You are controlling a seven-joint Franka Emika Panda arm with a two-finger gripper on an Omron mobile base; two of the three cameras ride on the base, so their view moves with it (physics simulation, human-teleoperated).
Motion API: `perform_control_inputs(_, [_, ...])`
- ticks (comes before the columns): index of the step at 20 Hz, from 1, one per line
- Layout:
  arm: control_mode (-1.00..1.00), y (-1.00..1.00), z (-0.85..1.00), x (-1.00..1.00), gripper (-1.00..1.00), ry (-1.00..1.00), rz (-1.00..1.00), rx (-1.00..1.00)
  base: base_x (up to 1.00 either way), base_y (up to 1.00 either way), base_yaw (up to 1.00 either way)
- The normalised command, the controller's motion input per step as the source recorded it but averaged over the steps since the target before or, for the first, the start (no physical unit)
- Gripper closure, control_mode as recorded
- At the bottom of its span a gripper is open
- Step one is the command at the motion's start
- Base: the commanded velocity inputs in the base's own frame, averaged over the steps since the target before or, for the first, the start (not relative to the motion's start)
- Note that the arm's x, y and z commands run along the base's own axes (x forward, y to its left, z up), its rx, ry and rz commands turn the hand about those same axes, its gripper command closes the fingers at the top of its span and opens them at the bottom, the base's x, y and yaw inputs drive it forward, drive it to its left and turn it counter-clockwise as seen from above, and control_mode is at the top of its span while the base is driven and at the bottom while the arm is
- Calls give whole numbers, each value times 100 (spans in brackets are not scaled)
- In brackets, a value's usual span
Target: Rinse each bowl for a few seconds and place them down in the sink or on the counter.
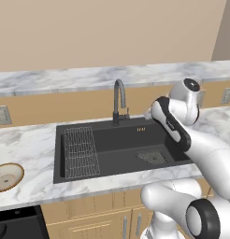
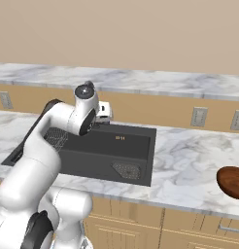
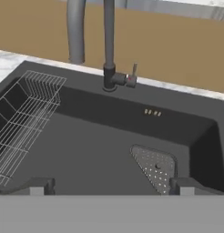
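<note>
Gripper [image 3: 112, 187] is wide open and empty, hanging over the sink [image 1: 107, 172] and looking down into the basin; both fingertips [image 3: 38, 187] sit at the bottom of the hand view with the mesh drain [image 3: 155, 166] between them, wire rack [image 3: 22, 123] off to one side, tap [image 1: 118, 100] straight ahead at the back rim. Nothing in the basin to rinse yet. Bowl count: two, one each side of the sink, both on the counter [image 2: 184, 160]. Tan bowl [image 1: 7, 176] lies well to the arm's left, near the counter's front edge past the rack end. Reddish-brown bowl [image 2: 232, 182] lies well to the right, also near the front edge, past the drain end. Both round, so no long axis to align to. Neither is close to the gripper; either pick needs a wide swing sideways and back toward the front edge. One arm, one tap, one rack, one drain.
</note>
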Motion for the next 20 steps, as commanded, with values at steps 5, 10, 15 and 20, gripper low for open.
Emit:
perform_control_inputs(5, [-100, -1, -11, 18, -100, -12, 6, 0, 0, 0, 0])
perform_control_inputs(10, [-100, 0, -14, 21, -100, -9, 3, 3, 0, 0, 0])
perform_control_inputs(15, [-100, 0, -13, 24, -100, -9, 3, 5, 0, 0, 0])
perform_control_inputs(20, [-100, 0, -12, 29, -100, -6, 5, 8, 0, 0, 0])
